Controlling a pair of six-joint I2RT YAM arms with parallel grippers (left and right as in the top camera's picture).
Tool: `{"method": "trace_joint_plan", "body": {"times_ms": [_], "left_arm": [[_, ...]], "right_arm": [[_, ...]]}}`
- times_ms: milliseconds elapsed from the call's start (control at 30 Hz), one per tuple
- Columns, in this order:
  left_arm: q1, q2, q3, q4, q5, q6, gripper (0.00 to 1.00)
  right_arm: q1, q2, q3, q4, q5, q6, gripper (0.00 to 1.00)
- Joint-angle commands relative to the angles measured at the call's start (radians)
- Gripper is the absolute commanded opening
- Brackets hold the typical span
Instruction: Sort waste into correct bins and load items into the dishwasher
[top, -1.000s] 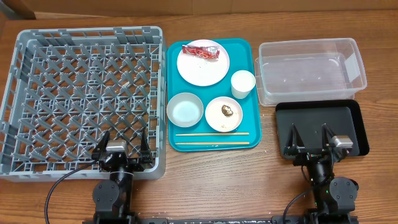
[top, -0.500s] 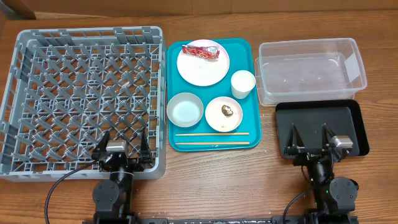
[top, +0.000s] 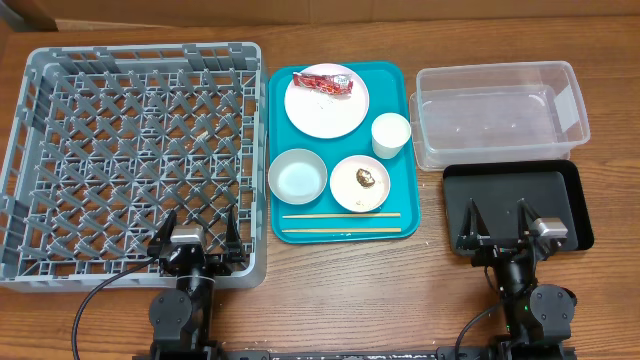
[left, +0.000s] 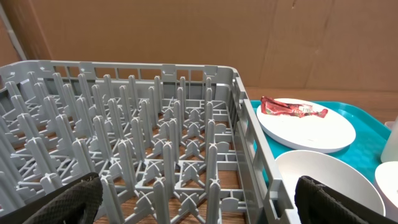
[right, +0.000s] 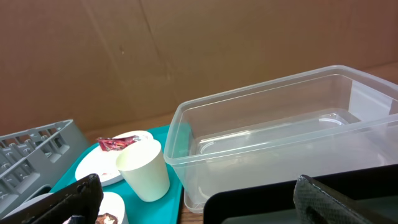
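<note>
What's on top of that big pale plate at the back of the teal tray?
A red shiny snack wrapper lies near the far rim of the large plate. The rest of the plate looks mostly bare. Whatever sits under the wrapper is covered.

From my left wrist, the bowl runs off the bottom edge, and the cup is only a sliver at the right edge. From my right wrist, the black tray is cut off below (so is the rack, at the left). Overhead, what lies scattered on the small plate is too small for me to name.
</note>
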Motion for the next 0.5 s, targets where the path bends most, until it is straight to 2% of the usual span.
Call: {"method": "trace_joint_plan", "body": {"times_ms": [0, 333, 467], "left_arm": [[0.005, -0.011, -0.004, 0.002, 0.002, 0.008, 1.00], [0.005, -0.011, -0.004, 0.002, 0.002, 0.008, 1.00], [0.005, -0.011, -0.004, 0.001, 0.013, 0.000, 1.00]], "right_arm": [[-0.001, -0.009, -0.011, 0.003, 0.000, 0.001, 1.00], [-0.001, -0.009, -0.010, 0.005, -0.016, 0.001, 1.00], [-0.001, -0.009, -0.010, 0.012, -0.084, 0.000, 1.00]]}}
